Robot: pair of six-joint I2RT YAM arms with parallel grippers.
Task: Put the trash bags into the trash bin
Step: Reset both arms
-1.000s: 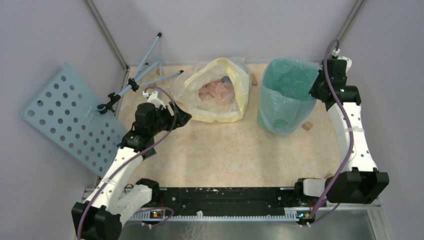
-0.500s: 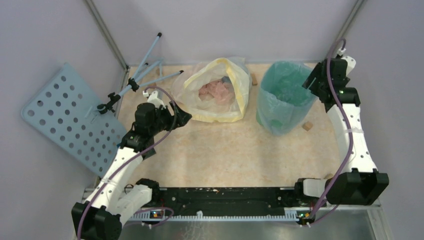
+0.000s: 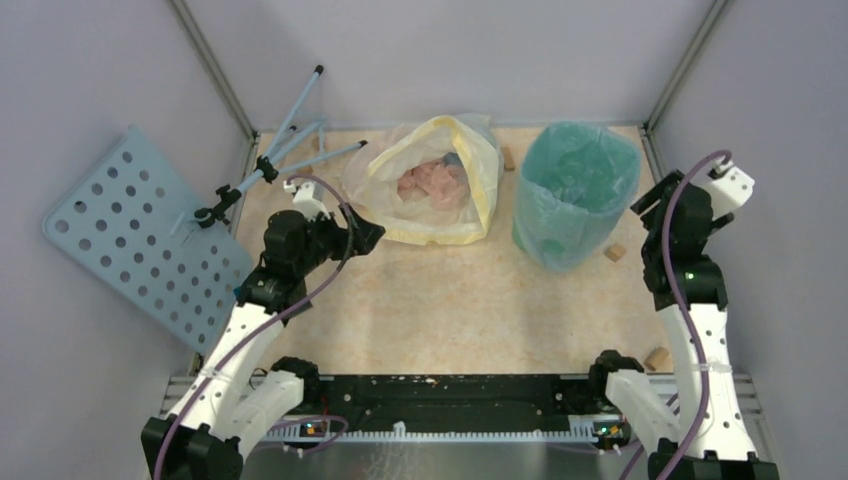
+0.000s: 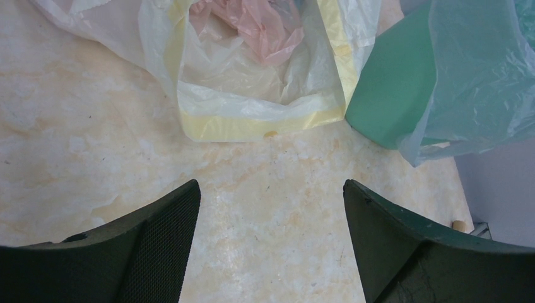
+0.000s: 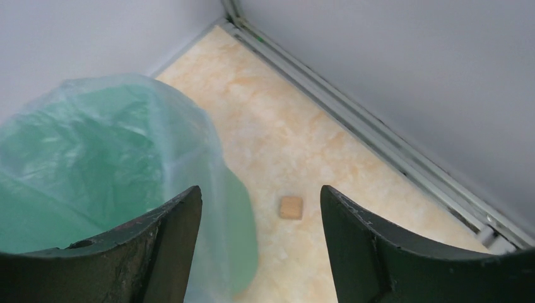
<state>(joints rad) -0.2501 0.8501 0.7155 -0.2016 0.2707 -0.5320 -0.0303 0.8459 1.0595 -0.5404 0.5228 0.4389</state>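
Holds nothing: left hand [image 4: 271,189] spread apart over the beige counter [image 4: 271,252], right hand [image 5: 258,202] spread apart too. Shows the thin, crinkly, see-through pale-blue plastic bag [image 5: 94,145] lining and overhanging the smooth mint-green plastic bin [image 4: 388,88], just left of the right hand.

Soft, even light (faint shadows)

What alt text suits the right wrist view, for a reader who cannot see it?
The right pincer hangs open and empty beside the trash bin, which the pale-blue trash bag already lines. A small tan block lies on the table.
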